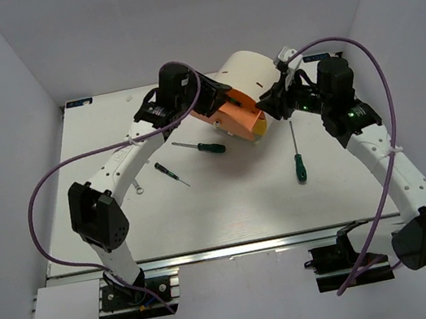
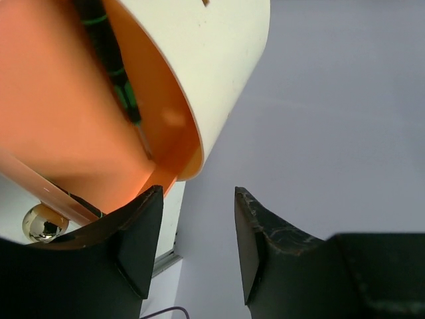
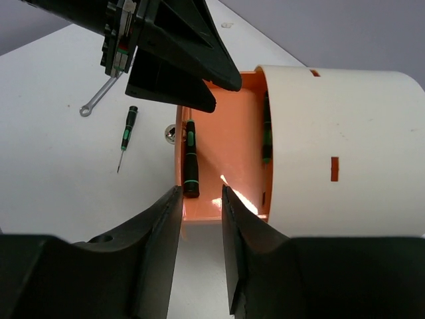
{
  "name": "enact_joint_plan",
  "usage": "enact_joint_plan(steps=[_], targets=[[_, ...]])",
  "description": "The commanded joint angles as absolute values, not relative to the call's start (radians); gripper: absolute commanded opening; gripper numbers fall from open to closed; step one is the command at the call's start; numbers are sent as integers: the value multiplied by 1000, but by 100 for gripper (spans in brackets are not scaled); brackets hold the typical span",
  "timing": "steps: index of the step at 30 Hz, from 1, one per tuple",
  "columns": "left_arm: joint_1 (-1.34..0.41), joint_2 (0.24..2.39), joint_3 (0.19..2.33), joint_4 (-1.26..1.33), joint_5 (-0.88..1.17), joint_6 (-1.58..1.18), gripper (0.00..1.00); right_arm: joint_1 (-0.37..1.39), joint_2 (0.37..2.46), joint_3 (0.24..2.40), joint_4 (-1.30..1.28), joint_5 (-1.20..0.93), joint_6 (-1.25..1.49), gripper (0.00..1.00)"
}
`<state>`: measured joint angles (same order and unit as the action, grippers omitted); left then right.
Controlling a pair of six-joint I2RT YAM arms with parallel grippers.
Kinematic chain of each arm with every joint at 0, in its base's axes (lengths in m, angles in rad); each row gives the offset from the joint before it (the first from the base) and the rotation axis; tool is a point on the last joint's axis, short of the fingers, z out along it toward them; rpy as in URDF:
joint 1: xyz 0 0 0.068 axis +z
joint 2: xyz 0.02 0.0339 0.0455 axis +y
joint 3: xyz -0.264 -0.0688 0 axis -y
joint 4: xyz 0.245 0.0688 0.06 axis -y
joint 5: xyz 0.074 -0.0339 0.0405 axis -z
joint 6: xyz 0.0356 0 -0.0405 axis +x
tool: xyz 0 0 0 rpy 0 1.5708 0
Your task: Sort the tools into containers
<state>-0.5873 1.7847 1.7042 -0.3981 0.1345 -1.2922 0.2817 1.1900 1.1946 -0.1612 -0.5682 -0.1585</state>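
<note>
The cream drum cabinet (image 1: 251, 70) stands at the back of the table with its orange drawer (image 1: 245, 117) pulled out. Two dark green screwdrivers lie in that drawer, one (image 3: 190, 159) near the front wall and one (image 3: 266, 136) by the drum. My left gripper (image 1: 222, 93) hovers over the drawer, open and empty, beside the drum (image 2: 212, 66). My right gripper (image 3: 201, 191) faces the drawer's end, jaws slightly apart, holding nothing. On the table lie three more screwdrivers (image 1: 200, 147) (image 1: 171, 173) (image 1: 298, 158) and a small silver wrench (image 3: 98, 98).
The drawer's metal knob (image 2: 41, 223) sits near my left fingers. Purple cables loop from both arms. Grey walls close in the white table (image 1: 229, 206) on three sides.
</note>
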Motion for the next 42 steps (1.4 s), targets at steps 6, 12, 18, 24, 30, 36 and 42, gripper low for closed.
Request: enact_joint_plan(steps=[6, 12, 18, 24, 30, 36, 42], targets=[[-583, 1714, 1863, -420, 77, -1169, 28, 279, 1235, 1276, -199, -812, -242, 33], [-470, 1538, 1863, -581, -132, -902, 0, 532, 1304, 1353, -389, -791, -587, 18], [-207, 1068, 1346, -675, -109, -821, 59, 833, 1470, 1348, -305, -418, -386, 37], [-209, 752, 1100, -813, -164, -755, 75, 942, 1831, 1569, -393, -185, -88, 70], [-207, 589, 1008, -900, -212, -787, 76, 982, 2122, 1805, -376, -8, 21, 71], [-209, 557, 994, -957, -218, -805, 76, 988, 2290, 1940, -332, 126, 38, 72], [-209, 560, 965, -948, -193, -830, 76, 977, 2399, 2028, -311, 129, 37, 70]])
